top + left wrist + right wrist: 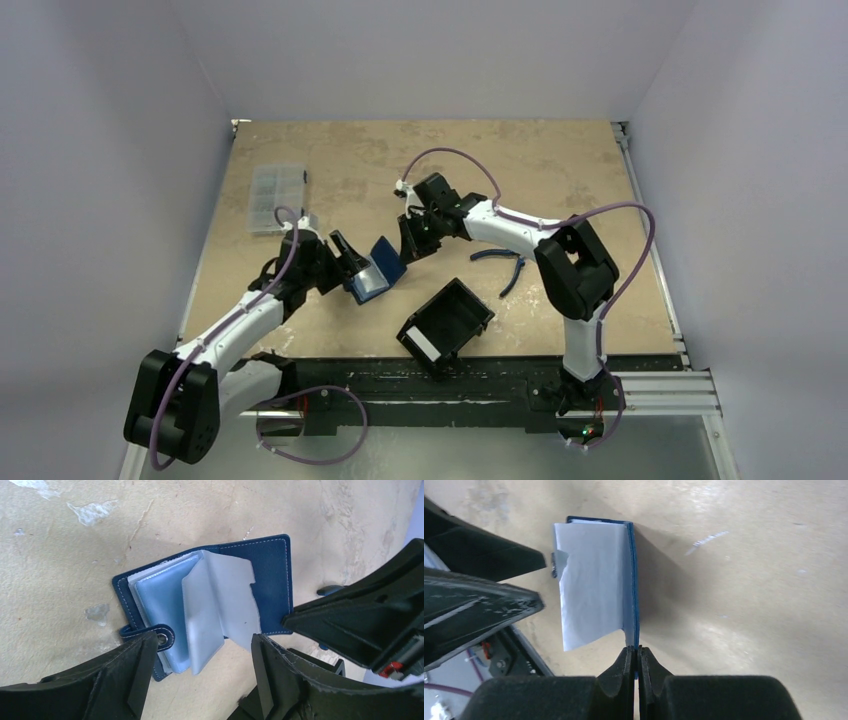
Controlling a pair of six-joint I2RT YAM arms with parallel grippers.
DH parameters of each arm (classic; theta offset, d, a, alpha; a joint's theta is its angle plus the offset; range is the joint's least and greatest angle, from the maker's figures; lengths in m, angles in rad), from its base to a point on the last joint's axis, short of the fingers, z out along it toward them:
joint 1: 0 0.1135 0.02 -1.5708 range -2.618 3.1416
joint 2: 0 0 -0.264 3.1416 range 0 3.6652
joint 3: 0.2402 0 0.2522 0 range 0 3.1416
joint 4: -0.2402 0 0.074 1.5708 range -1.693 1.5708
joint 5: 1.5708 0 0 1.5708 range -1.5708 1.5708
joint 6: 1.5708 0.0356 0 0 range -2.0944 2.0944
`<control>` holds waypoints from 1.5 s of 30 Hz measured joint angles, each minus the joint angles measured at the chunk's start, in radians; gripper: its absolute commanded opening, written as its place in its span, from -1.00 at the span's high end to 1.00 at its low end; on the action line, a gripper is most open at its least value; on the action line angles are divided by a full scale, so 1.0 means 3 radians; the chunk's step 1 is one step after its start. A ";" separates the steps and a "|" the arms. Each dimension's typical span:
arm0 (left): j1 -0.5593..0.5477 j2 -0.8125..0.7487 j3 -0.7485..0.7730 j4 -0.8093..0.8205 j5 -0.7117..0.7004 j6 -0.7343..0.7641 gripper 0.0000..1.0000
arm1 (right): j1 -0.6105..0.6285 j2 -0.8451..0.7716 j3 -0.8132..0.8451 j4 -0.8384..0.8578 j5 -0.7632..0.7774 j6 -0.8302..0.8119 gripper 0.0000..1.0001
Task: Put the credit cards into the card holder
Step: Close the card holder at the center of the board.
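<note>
The card holder [380, 268] lies open on the table between the two grippers, with a navy cover [272, 565] and pale blue plastic sleeves fanned out. My right gripper [638, 652] is shut on the edge of its cover [634, 580] and holds that flap upright; in the top view the gripper [409, 248] is just right of the holder. My left gripper [204, 650] is open, its fingers on either side of the holder's near edge, the left finger [135, 665] by the snap strap [161, 636]. In the top view it [350, 258] is on the holder's left. No credit cards are in view.
A black box-shaped tray [447, 322] with a white label sits tilted near the front edge. A clear compartment box [275, 197] lies at the far left. A blue-handled tool [505, 262] lies inside the bend of the right arm.
</note>
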 measured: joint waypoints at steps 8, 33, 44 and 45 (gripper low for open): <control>0.0000 -0.0076 -0.0031 0.0069 0.0114 0.0009 -0.42 | -0.0039 -0.0090 0.0017 -0.0301 0.0245 -0.0154 0.82; 0.0005 0.0549 -0.0018 0.0635 0.0563 0.0456 -0.64 | -0.0036 -0.0108 0.0080 -0.0380 0.0247 -0.0272 0.82; 0.0018 0.0753 0.0084 0.0631 0.0646 0.0512 -0.46 | -0.0036 -0.0108 0.0080 -0.0375 0.0230 -0.0272 0.75; 0.0018 0.0693 0.0058 0.0610 0.0665 0.0510 -0.44 | -0.0036 -0.0108 0.0080 -0.0374 0.0225 -0.0271 0.72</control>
